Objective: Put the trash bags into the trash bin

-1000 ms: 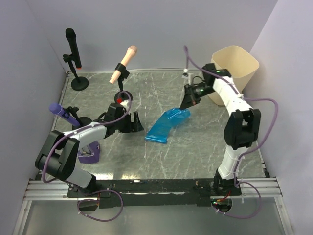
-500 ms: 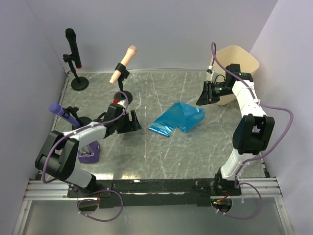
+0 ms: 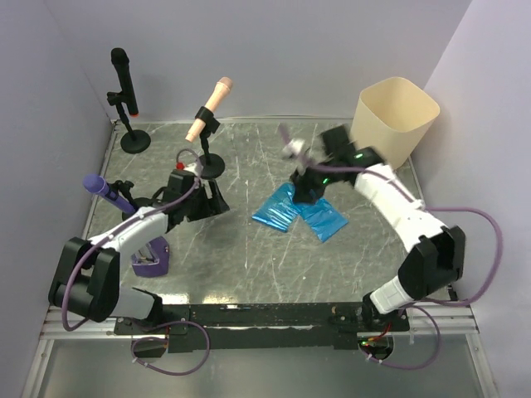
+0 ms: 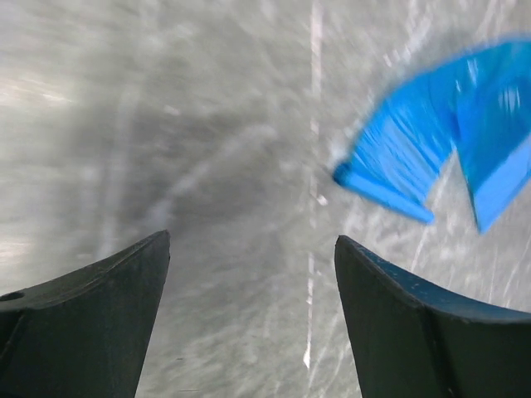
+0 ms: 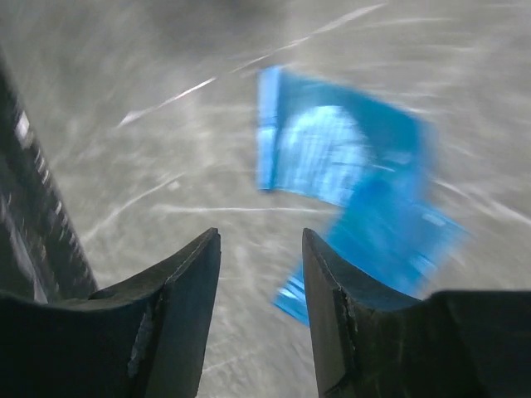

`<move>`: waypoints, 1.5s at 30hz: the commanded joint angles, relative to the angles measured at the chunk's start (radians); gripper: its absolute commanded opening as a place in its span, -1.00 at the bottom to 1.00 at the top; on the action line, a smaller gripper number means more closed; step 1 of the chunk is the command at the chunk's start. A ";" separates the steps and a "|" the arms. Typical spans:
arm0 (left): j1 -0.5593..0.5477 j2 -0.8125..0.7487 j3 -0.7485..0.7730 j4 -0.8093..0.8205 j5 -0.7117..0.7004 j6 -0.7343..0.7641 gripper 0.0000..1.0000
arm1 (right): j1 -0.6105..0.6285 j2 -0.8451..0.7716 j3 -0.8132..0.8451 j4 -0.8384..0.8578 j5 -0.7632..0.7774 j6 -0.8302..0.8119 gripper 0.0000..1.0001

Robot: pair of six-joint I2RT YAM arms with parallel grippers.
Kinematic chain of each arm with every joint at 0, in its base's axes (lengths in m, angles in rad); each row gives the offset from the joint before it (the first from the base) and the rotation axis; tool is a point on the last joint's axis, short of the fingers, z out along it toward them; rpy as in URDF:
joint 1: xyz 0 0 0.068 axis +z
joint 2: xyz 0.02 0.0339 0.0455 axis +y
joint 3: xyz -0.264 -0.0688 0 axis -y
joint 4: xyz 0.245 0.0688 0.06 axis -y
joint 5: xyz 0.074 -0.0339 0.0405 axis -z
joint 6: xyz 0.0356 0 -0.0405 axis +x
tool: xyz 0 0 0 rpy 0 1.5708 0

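Note:
Crumpled blue trash bags point(image 3: 303, 213) lie flat on the grey table, folded into two flaps. The right wrist view has these trash bags point(image 5: 336, 157) just ahead of the fingers. My right gripper point(image 3: 304, 187) hovers over their far edge, blurred by motion. It point(image 5: 259, 240) is open with table and a corner of blue bag showing between its fingers. My left gripper point(image 3: 209, 199) is to the left of the bags, wide open and empty. From its wrist view point(image 4: 251, 242) the bags point(image 4: 440, 153) sit at the upper right. The cream trash bin point(image 3: 395, 116) stands upright at the back right corner.
Microphones on stands crowd the left and back. A black one point(image 3: 123, 83) is in the far left corner and a beige one point(image 3: 211, 108) is behind my left gripper. A purple one point(image 3: 106, 188) leans over a black base point(image 3: 152, 261). Walls close in on three sides.
My right arm swung toward the bin, then back over the bags, its jaws parting from shut. The bags folded over and shifted slightly right. My left gripper moved a little farther from me.

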 commanded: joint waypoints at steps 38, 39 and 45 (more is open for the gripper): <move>0.252 -0.299 -0.054 0.019 0.092 0.153 0.65 | 0.233 0.337 0.049 0.017 0.061 -0.025 -1.00; 0.252 -0.303 -0.051 0.017 0.092 0.156 0.65 | 0.236 0.358 0.047 0.024 0.070 -0.017 -1.00; 0.252 -0.349 -0.053 -0.002 0.085 0.179 0.65 | 0.245 0.432 0.037 0.053 0.124 -0.046 -1.00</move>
